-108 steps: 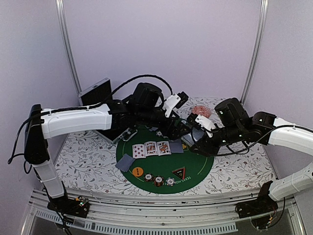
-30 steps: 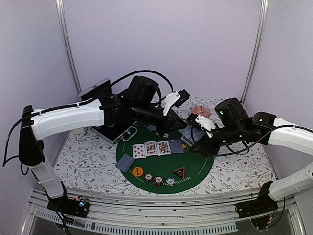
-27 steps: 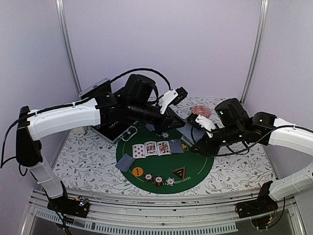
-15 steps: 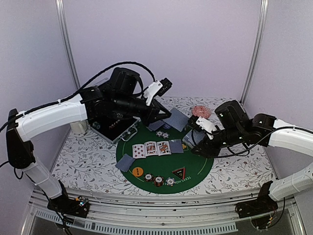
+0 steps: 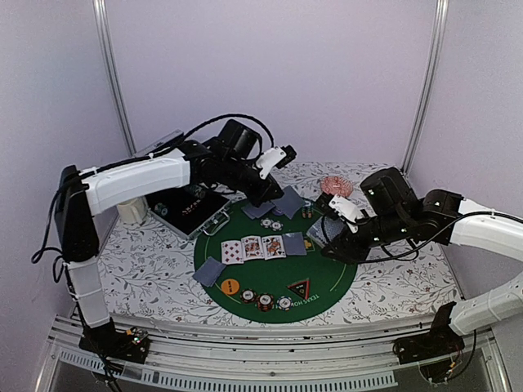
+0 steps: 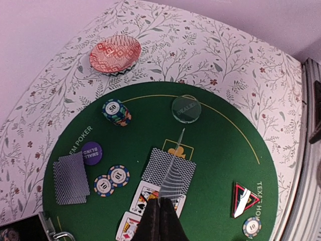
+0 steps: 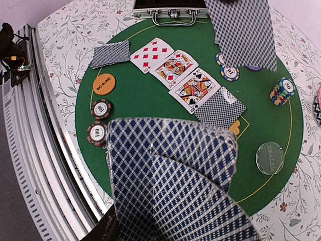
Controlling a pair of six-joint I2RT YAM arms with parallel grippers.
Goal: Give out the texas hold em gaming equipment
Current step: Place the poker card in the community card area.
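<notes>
My left gripper (image 6: 160,208) is shut on one blue-backed playing card (image 6: 174,173), held edge-on above the face-down card (image 6: 158,165) and the face-up cards (image 6: 145,197) on the green mat (image 5: 335,278). In the top view this held card (image 5: 288,202) hangs over the mat's far side. My right gripper (image 5: 331,234) grips a fanned deck (image 7: 175,181) that hides its fingertips. On the mat lie striped chips (image 6: 111,179), a chip stack (image 6: 116,111), a purple disc (image 6: 92,152), an orange disc (image 7: 104,83), a pale dealer disc (image 6: 186,108) and a triangular marker (image 6: 243,199).
An open metal case (image 5: 192,208) sits at the mat's far left, with a white mug (image 5: 131,211) beside it. A pink patterned dish (image 5: 335,185) stands beyond the mat. One face-down card lies at the mat's left edge. Frame rails run along the table's near edge.
The left gripper has drawn away from the right gripper's deck with one card, swung up and back, then lowered over the mat's far side. The right arm has stayed put.
</notes>
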